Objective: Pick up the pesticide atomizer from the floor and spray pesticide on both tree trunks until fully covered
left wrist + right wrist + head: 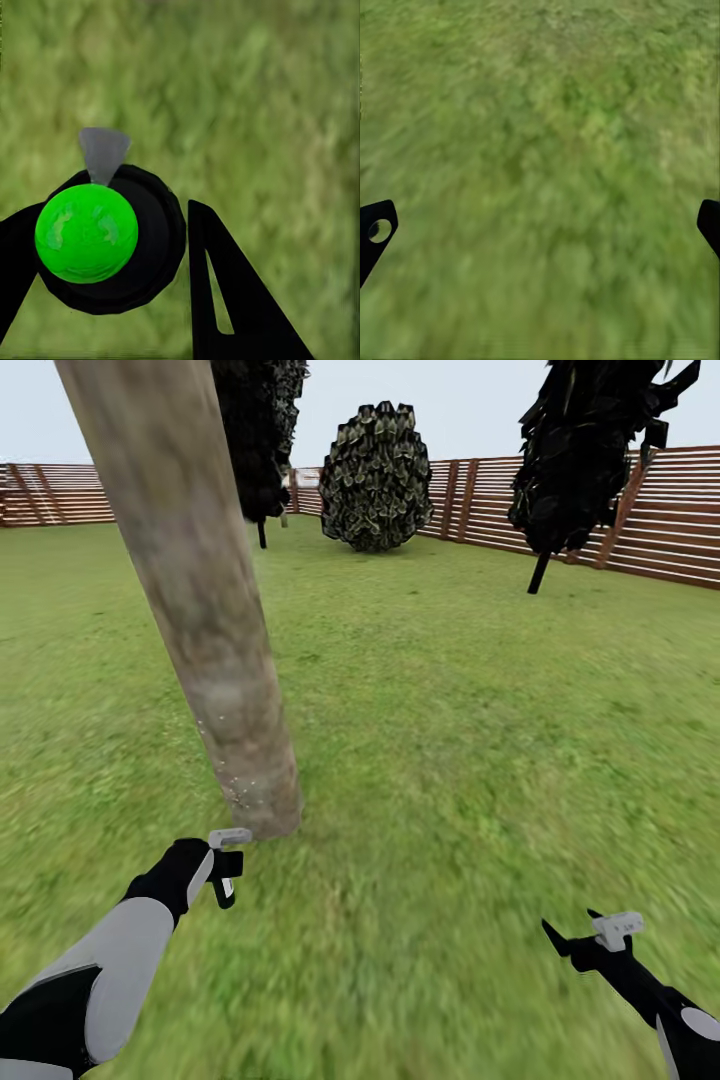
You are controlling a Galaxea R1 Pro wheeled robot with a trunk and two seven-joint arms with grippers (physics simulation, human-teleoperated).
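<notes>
**Atomizer gripped by the left tool at the foot of a tree trunk**

While the robot is being kept on the grass floor [450, 760] of the garden, a thick, mottled grey-tan tree trunk [200, 590] is being shown leaning across the upper left of the head view, its base set in the lawn just beyond the left tool [226, 875]. Pale specks are being seen scattered on the lower part of the trunk's bark. The left tool is being held low, close to the base of the trunk. In the left wrist view, the pesticide atomizer [105, 240] is being clamped between the two dark fingers [225, 300] of the left tool [112, 255]; it is being seen end-on, as a round dark body with a bright green disc on it and a small grey cone-shaped piece beside it, with blurred grass behind.

The right tool [580, 940] is being held well apart, low at the right of the head view, over bare grass. In the right wrist view, its fingers [375, 229] are being shown spread wide at the picture's edges with nothing between them.

Farther off, dark-leaved trees [590, 450] and a rounded bush [375, 475] are being seen before a brown slatted fence [660, 510] ringing the lawn.
</notes>
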